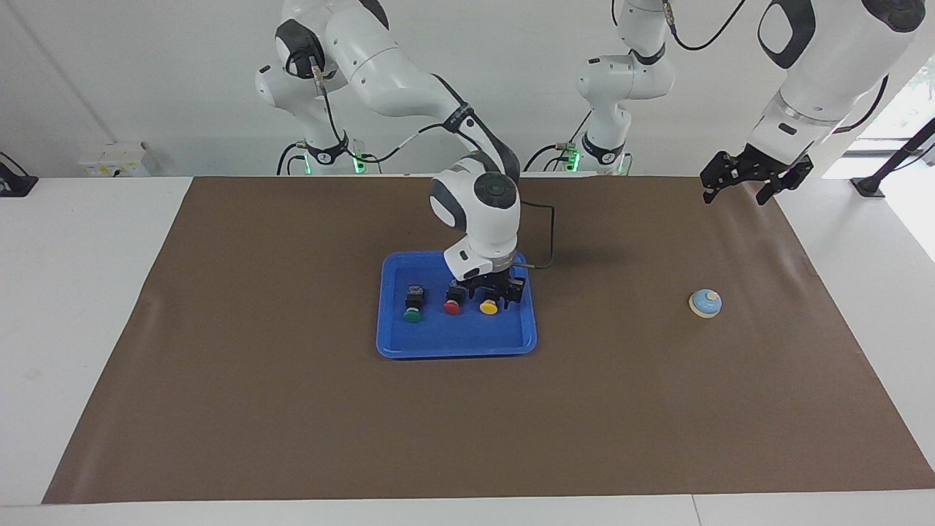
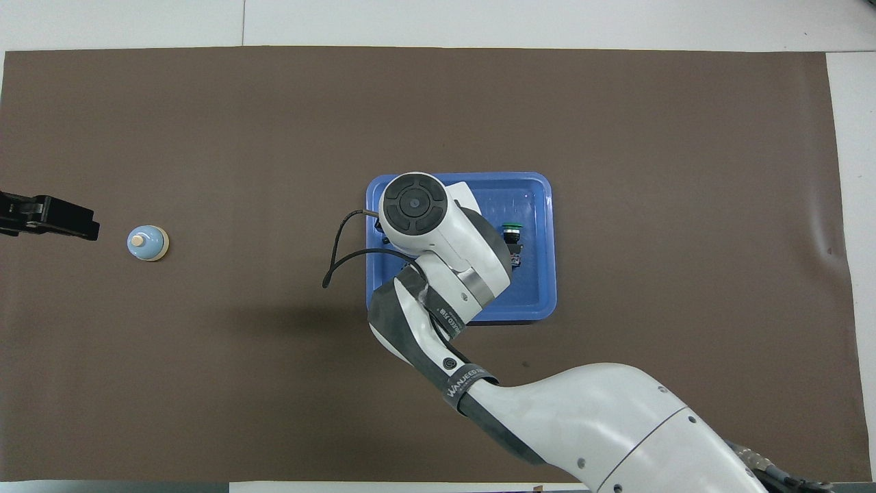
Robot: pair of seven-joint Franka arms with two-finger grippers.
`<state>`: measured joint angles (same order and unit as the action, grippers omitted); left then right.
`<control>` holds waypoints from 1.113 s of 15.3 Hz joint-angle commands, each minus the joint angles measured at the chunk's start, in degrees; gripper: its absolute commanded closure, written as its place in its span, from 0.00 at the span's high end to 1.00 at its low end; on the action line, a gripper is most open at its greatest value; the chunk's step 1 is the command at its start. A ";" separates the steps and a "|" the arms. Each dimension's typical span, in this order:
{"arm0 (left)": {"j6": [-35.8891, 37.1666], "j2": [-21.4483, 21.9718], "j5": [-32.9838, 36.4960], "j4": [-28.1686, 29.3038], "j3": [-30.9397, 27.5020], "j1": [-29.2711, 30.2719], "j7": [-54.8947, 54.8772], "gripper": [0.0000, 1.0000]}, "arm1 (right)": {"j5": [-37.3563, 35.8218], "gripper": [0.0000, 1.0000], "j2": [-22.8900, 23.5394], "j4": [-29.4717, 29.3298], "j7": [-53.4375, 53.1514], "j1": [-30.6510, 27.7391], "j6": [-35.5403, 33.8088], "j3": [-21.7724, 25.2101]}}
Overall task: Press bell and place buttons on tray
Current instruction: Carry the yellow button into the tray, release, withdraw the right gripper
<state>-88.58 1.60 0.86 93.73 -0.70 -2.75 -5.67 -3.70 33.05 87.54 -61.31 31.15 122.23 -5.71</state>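
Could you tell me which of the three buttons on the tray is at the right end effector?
The yellow button: the right end effector is down at it, while the red button and green button lie apart.

We see a white bench (image 1: 88, 307) whose middle is covered by a large brown mat (image 1: 292, 409); in the overhead view that mat (image 2: 205, 123) fills nearly the whole frame, with the bare bench (image 2: 547, 20) showing only along the edges. The mat has a few soft creases near both of its ends. At the back edge of the bench, toward the right arm's end, a small white box with yellow marks (image 1: 113, 159) stands against the wall (image 1: 146, 73). A black clamp or stand (image 1: 887, 172) rests at the left arm's end, and a dark object (image 1: 13, 181) lies at the bench's other end
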 commanded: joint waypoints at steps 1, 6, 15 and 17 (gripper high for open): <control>-0.45 0.42 -0.25 0.22 -0.35 -0.32 0.66 1.00 | 2.02 1.00 -4.82 -1.05 1.09 -5.90 -6.29 -0.62; -1.06 0.60 -0.16 0.92 -0.18 -1.03 0.83 1.00 | 5.02 1.00 -12.03 -0.88 20.92 -16.98 -15.60 -0.44; -17.13 1.22 -0.07 13.47 -0.53 5.38 -0.04 0.00 | 4.84 1.00 -25.38 0.78 53.38 -32.55 -30.46 -0.44; -23.27 -0.71 -0.07 17.43 -0.53 6.09 -0.83 0.00 | 4.67 1.00 -29.69 2.10 53.93 -32.99 -33.89 -0.35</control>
<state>-105.48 1.23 0.86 105.73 -1.58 2.41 -5.85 0.34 9.24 85.75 -8.95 -1.08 90.47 -5.37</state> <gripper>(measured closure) 0.991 0.000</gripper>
